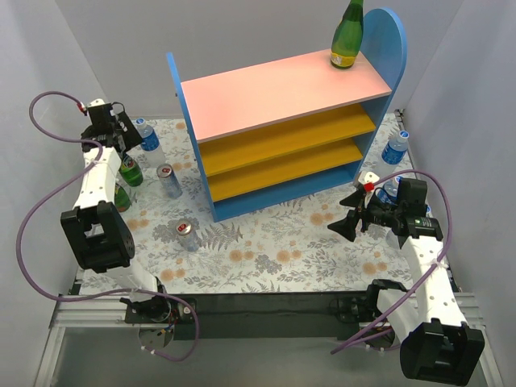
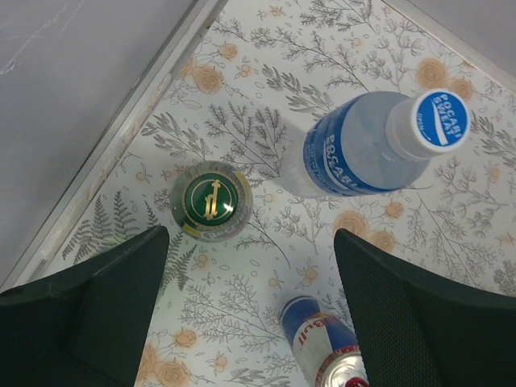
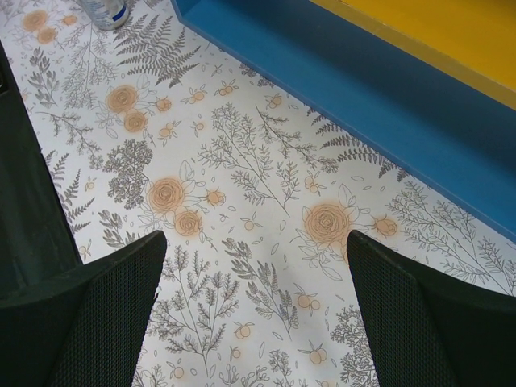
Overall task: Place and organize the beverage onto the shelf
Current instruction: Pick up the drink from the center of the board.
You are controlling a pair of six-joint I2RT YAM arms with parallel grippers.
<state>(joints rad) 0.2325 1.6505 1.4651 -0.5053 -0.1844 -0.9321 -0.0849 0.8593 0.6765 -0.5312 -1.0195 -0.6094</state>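
Note:
The shelf [image 1: 282, 89] stands at the back centre with one green glass bottle [image 1: 347, 36] upright on its pink top board. To the left of the shelf stand a clear blue-labelled bottle [image 1: 148, 137], a green bottle [image 1: 130, 171], a second green bottle [image 1: 121, 196] and two cans [image 1: 168, 181] [image 1: 186, 235]. My left gripper [image 1: 121, 133] hovers open above them. Its wrist view looks down on the green bottle's cap [image 2: 211, 200], the clear bottle [image 2: 363, 145] and a can [image 2: 326, 339], with nothing gripped in the left gripper [image 2: 250, 238]. My right gripper [image 1: 348, 216] [image 3: 256, 238] is open over bare mat.
Three more clear bottles [image 1: 395, 147] [image 1: 389, 192] stand right of the shelf, the nearer ones partly hidden by my right arm. The right wrist view shows the shelf's blue base [image 3: 363, 72], a yellow board [image 3: 451, 32] and a can's base [image 3: 105, 12]. Grey walls enclose the flowered mat [image 1: 266, 250].

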